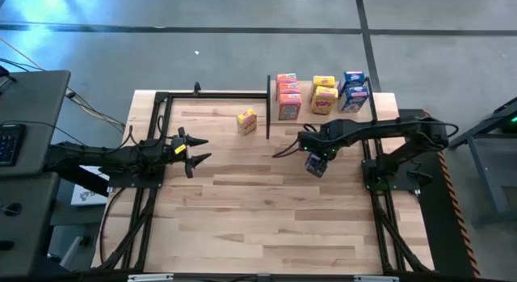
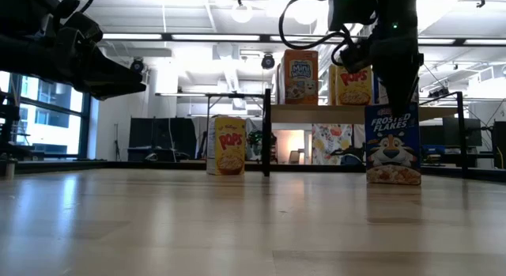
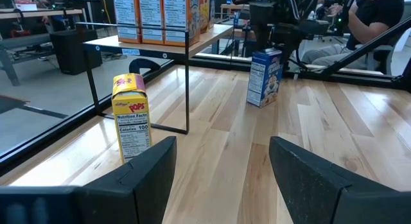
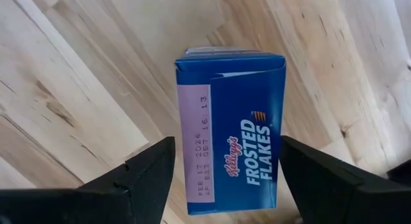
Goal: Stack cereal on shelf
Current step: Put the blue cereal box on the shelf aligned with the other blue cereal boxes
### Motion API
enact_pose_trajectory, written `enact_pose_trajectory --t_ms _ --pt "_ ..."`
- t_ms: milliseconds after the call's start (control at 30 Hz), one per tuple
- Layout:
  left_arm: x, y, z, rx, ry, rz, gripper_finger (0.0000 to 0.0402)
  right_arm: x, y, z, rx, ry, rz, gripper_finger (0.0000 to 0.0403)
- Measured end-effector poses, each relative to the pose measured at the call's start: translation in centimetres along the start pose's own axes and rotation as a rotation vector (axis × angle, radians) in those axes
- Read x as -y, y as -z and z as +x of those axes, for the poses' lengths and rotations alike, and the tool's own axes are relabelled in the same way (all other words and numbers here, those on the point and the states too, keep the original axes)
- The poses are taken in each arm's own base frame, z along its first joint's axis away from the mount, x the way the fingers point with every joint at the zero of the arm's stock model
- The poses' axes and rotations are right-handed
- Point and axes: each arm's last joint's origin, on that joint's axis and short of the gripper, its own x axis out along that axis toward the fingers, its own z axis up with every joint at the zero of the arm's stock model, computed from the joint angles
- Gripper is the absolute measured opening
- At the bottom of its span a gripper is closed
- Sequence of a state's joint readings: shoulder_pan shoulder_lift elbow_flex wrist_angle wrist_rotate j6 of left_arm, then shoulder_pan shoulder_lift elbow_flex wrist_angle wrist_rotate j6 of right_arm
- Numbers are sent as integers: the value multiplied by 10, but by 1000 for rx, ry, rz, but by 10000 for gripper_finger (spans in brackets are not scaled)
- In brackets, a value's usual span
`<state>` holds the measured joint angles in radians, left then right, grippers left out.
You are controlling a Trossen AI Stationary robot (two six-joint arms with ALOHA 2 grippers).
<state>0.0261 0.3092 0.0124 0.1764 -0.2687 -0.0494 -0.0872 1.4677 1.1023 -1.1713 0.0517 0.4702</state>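
A blue Frosted Flakes cereal box (image 2: 393,145) stands upright on the table, in front of the shelf's right half. My right gripper (image 4: 228,153) points down over it, open. Its fingers (image 4: 144,176) stand at either side of the box's top end (image 4: 231,89), and I see no touch. On the shelf (image 2: 308,114), a light board on black posts at the table's far edge, stand orange (image 1: 287,96), yellow (image 1: 324,94) and blue (image 1: 354,91) boxes. A yellow Pops box (image 1: 247,120) stands on the table left of the shelf. My left gripper (image 1: 198,151) waits open and level at the left.
A black frame rail (image 1: 218,94) runs along the far edge left of the shelf, and black rails (image 1: 145,209) line both sides of the table. The wooden tabletop (image 1: 266,217) spreads toward the near edge. A seated person (image 3: 376,18) shows beyond the table.
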Motion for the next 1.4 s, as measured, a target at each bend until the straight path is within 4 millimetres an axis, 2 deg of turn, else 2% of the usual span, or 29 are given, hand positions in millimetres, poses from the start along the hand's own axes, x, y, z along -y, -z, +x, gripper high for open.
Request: enact_pose_trajectory --t_ms 400,600,833,967,1167,1333,1400 --pt "0 0 0 1 0 0 239 0 0 0 -1 -1 -8 180" --pt "0 0 0 0 0 0 239 0 2 0 -22 -10 -8 161" --pt "0 0 0 0 0 0 239 2 6 -5 -53 -29 -29 157" --pt "0 0 0 0 0 0 239 4 8 -24 -71 -18 -38 156" --pt "0 0 0 0 0 0 239 10 11 -66 -91 53 -132 156" --pt "0 0 0 0 0 0 239 16 13 -101 39 62 -288 156" --pt "0 0 0 0 0 0 239 22 18 -113 87 73 -299 156"
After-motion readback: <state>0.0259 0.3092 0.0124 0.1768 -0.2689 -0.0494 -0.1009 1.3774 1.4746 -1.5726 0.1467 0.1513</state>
